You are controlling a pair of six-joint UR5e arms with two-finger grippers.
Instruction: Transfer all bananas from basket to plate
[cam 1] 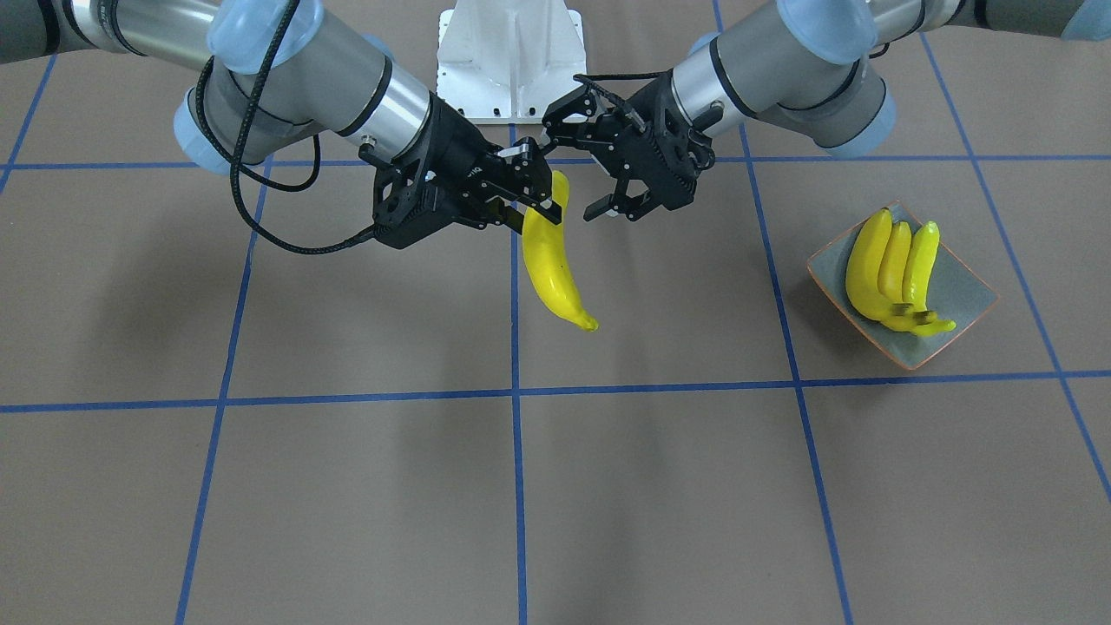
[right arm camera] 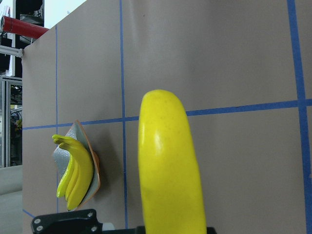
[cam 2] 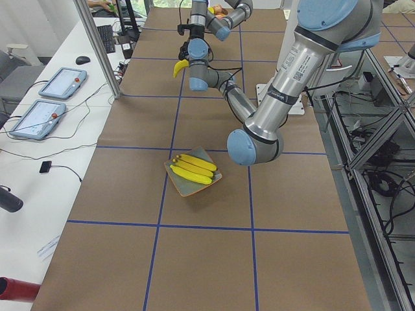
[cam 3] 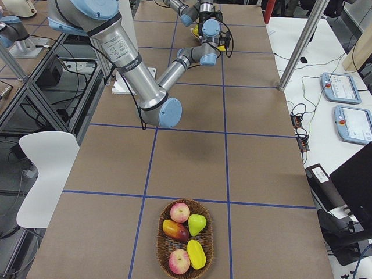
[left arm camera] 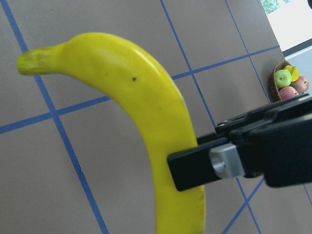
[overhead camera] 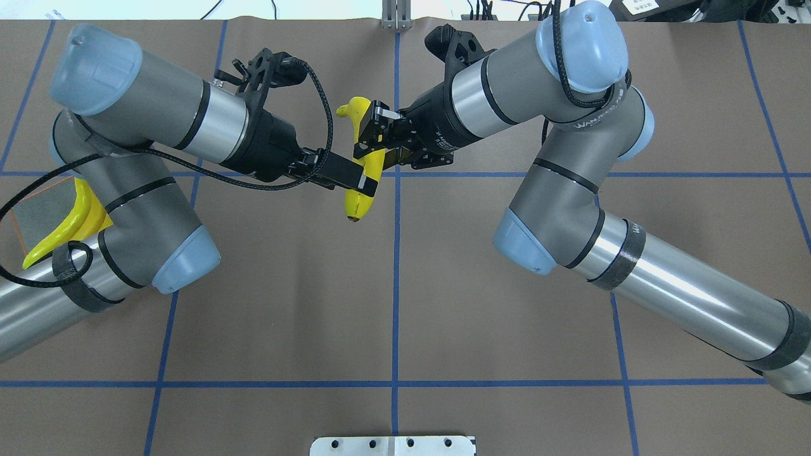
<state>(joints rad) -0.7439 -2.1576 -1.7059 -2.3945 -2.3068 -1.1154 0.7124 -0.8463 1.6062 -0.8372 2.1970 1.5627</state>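
Far out past the left fingers (cam 1: 601, 208): plate (cam 1: 968, 288) on the surface (cam 1: 347, 486), carrying three bananas (cam 1: 894, 265) side by side. Left fingers spread wide, gripping nothing, mouth turned toward the upper end of the fourth banana (cam 1: 548, 265); straddling it or only just beside it, cannot tell. Pinched across that same upper end by the right fingers (cam 1: 536, 205), closed firmly on it, lower end hanging free and clear of the surface. Well beyond the right fingers: basket (cam 3: 159, 241) with other fruit only.

Likely snags:
- Letting go on the right before the left has closed, dropping the banana.
- Closing so near the right fingers as to knock them.
- Catching only the glossy tip, so that it swings or slips out on the way to the plate.
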